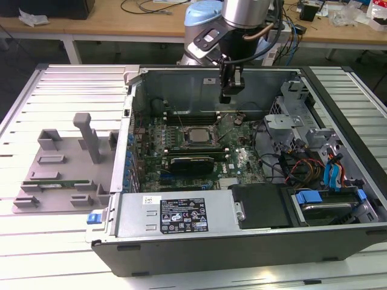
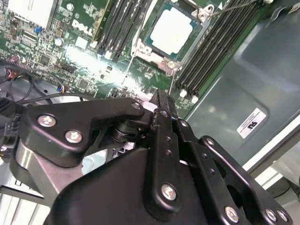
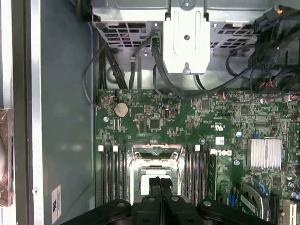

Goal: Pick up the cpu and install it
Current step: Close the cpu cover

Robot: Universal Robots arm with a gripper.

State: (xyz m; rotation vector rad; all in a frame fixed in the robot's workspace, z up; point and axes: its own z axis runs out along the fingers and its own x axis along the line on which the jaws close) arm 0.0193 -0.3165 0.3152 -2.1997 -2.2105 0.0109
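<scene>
The cpu lies flat in the socket in the middle of the green motherboard, inside the open computer case. Its pale silvery top sits inside the metal socket frame, between rows of black memory slots. My gripper hangs above the board, behind the socket and apart from it. Its two black fingers are pressed together with nothing between them. In the first wrist view the fingers cover part of the cpu.
A grey fixture tray with an upright post and a green memory stick lies at the exterior view's left. A silver heat sink, a drive cage, cables and the case walls surround the board.
</scene>
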